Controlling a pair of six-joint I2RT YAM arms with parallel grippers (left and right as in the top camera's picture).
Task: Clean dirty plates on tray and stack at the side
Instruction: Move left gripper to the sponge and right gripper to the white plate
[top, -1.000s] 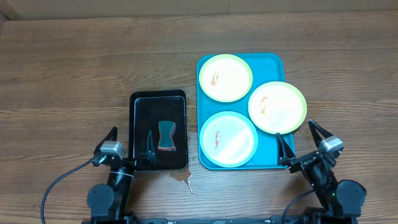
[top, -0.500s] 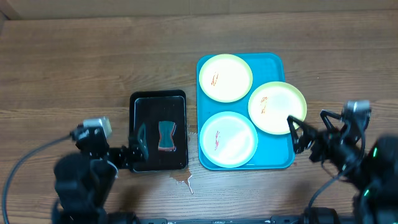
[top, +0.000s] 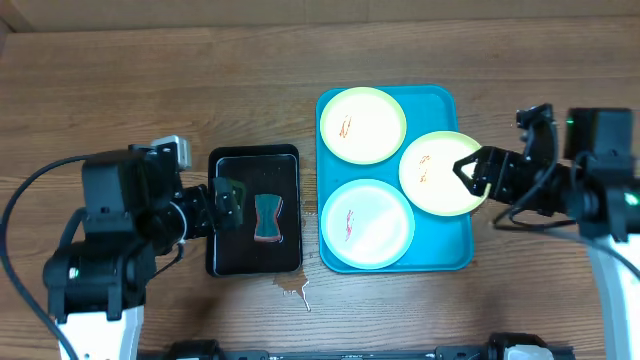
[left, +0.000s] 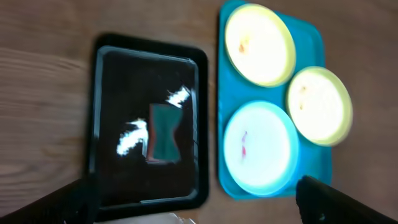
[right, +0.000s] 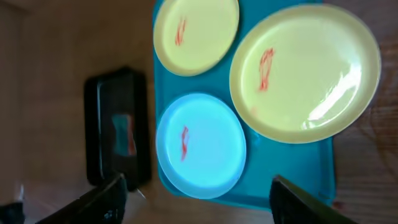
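Once low at the near edge, arms: now raised, swung inward.
Left end effector: spread wide, empty, above black tray, by sponge.
Right end effector: spread wide, empty, over tray, right side.
Plates: three, smeared, on tray; uncleaned.

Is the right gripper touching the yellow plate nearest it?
Apart. In the right wrist view the right gripper hangs high above, its open fingers showing only at the bottom edge; the yellow plate lies clear of both.
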